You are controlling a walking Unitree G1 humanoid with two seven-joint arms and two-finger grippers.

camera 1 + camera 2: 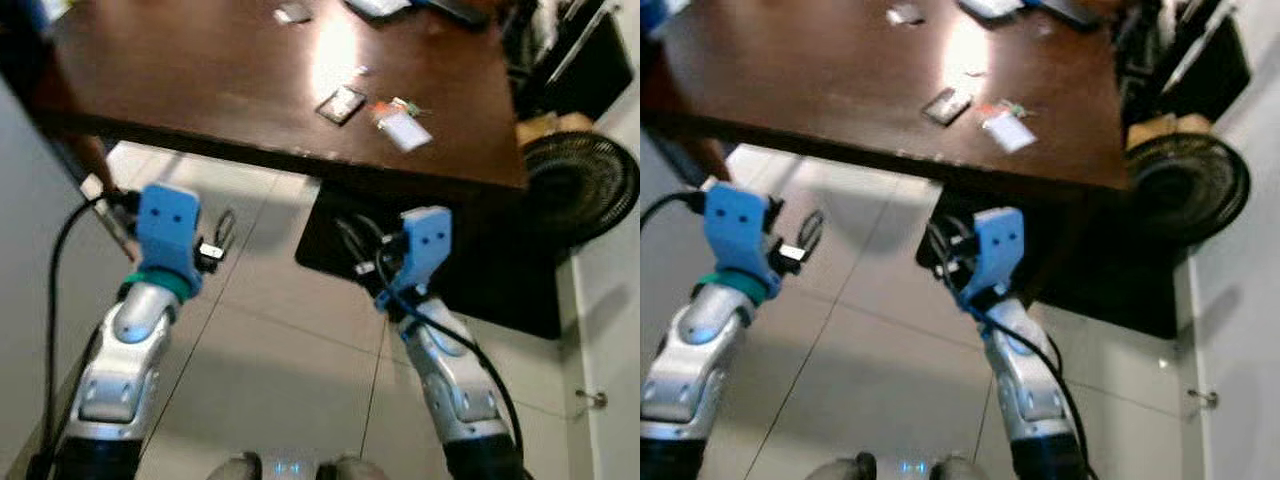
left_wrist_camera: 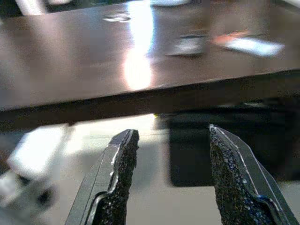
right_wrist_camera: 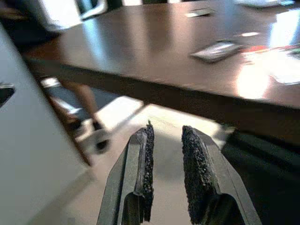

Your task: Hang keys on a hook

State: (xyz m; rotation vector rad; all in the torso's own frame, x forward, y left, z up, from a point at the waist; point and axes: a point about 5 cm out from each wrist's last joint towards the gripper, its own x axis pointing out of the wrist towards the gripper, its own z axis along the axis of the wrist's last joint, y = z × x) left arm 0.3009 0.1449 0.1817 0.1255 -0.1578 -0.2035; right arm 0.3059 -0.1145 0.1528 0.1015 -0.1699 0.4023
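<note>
A dark wooden table is standing ahead. The keys, with a white tag, are lying near its right front corner, beside a small dark card. In front of the table edge, the left gripper is hovering wide open and empty, the right gripper slightly parted, empty.

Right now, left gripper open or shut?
Open. In the left wrist view the left gripper has a wide gap between its two black fingers, nothing held, pointing toward the dark table edge.
</note>
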